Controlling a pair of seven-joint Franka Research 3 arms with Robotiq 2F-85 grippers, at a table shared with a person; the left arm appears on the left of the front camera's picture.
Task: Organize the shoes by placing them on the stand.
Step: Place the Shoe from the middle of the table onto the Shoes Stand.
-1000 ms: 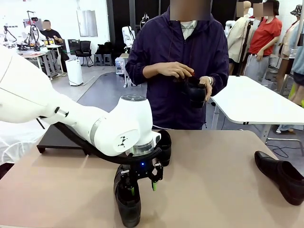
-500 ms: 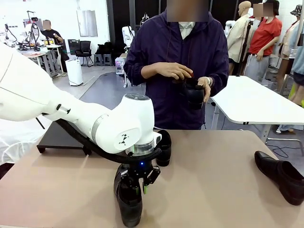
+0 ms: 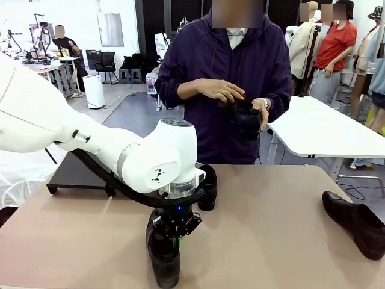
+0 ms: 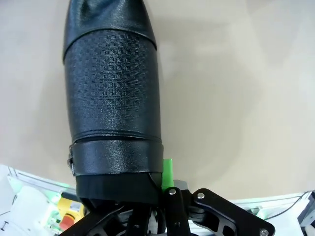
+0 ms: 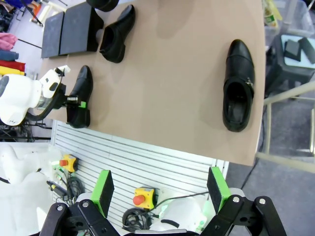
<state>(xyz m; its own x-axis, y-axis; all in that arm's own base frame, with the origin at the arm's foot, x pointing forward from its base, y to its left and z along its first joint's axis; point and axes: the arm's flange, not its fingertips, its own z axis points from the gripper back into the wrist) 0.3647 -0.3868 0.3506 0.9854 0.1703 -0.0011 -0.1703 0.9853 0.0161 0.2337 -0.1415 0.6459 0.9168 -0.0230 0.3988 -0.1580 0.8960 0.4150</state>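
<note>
Since the earlier frame, the left gripper [image 3: 174,233] has gone from spread jaws to a full clamp on the collar end of the nearest shoe [image 3: 163,265], which rests near the front edge of the bench [image 3: 271,235].

The bench surface is plain tan. The black stand [image 3: 72,174] sits at its far left corner. A second shoe [image 3: 207,188] lies just behind the wrist, a third [image 3: 355,221] lies at the right edge, and a fourth [image 3: 246,117] is in the person's hands. The room behind is an open workshop with white tables.

The left arm reaches in with its wrist pointing straight down. The right gripper [image 5: 160,189] hovers high above the bench, jaws wide apart and empty.
</note>
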